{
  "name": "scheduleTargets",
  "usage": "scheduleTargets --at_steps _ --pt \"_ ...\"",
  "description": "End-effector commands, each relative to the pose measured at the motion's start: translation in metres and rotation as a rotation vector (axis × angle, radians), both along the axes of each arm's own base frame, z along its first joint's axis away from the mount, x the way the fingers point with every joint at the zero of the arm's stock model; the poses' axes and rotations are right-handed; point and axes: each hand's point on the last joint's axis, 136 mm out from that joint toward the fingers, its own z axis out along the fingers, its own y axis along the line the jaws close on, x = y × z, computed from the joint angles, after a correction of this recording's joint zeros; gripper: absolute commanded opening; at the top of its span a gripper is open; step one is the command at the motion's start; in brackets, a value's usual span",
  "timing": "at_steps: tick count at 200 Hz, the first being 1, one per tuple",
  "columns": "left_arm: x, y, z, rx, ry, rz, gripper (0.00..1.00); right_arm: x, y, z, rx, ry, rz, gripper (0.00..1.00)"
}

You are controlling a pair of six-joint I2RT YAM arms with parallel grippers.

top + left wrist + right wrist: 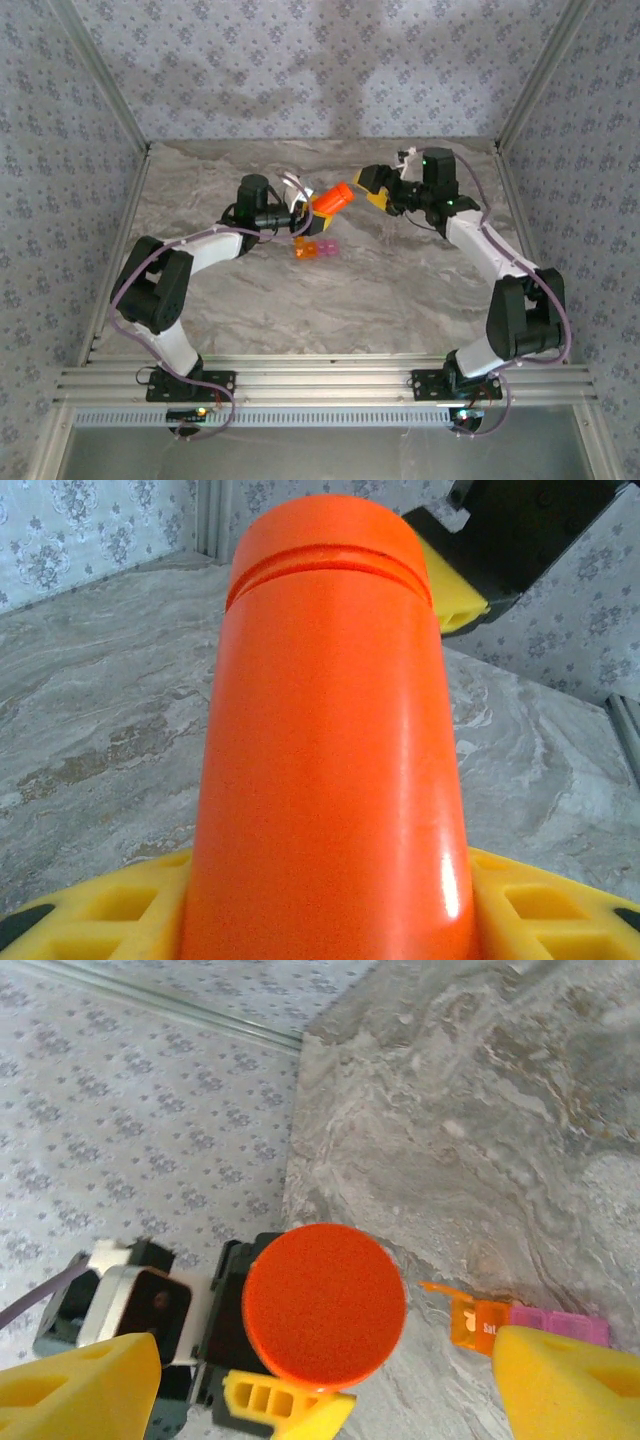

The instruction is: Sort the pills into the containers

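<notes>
An orange cylindrical bottle (334, 199) with a round cap (325, 1305) hangs tilted above the table, and my left gripper (330, 905) is shut on its body. My right gripper (368, 186) is at the cap end. Its yellow fingers (85, 1390) stand open, wide on either side of the cap without touching it. The containers lie on the marble just below the bottle: a tiny orange cube (303, 250) joined to a pink one (326, 248). In the right wrist view the orange one (478, 1324) has its lid flipped up, beside the pink one (560, 1326). The pills are hidden.
The marble table (380, 290) is walled by patterned panels on three sides, with metal posts at the back corners. Both arm bases stand on the rail (320, 385) at the near edge. Open marble lies in front of the containers.
</notes>
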Motion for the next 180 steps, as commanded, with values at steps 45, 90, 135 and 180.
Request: scheduleTargets --at_steps 45,90,135,180 --pt "-0.009 -0.003 0.032 -0.079 -0.036 -0.086 0.00 0.004 -0.029 0.016 -0.093 -0.324 0.110 0.87" --pt "-0.012 -0.004 0.031 -0.083 -0.027 -0.102 0.00 0.003 0.006 0.023 -0.058 -0.317 0.279 0.84" --pt "-0.013 -0.003 0.033 -0.085 -0.028 -0.106 0.00 0.003 0.028 0.009 -0.062 -0.287 0.324 0.83" --pt "-0.014 -0.003 0.035 -0.086 -0.032 -0.109 0.00 0.003 0.036 -0.004 -0.062 -0.252 0.340 0.78"
